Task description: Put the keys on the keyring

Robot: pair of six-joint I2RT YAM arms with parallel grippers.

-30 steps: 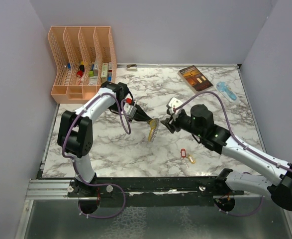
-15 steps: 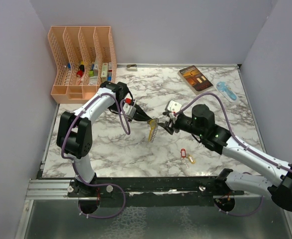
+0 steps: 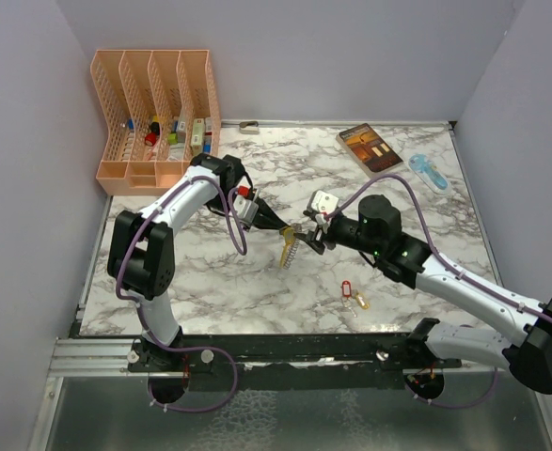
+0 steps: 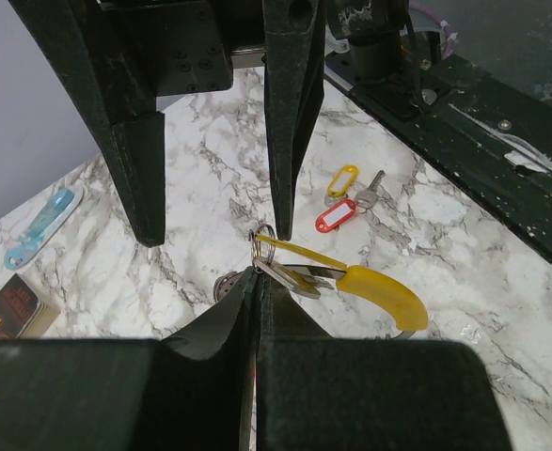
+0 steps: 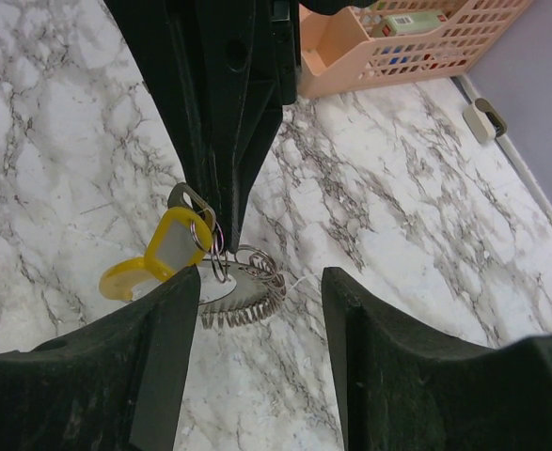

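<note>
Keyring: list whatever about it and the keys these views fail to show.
- Top external: where the left hand pinches the keyring; too small, crowded by the right hand.
- Left wrist: the pinch point itself, hidden behind that hand's own fingers.
- Right wrist: the loose keys, outside the frame; the ring's top, covered by the left hand.

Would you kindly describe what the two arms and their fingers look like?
Both the left arm and the right arm have glossy white links joined by chunky black joints, with a purple cable looping along each. The fingers are matte black and taper toward the tips. A small red part sits near the left wrist.
</note>
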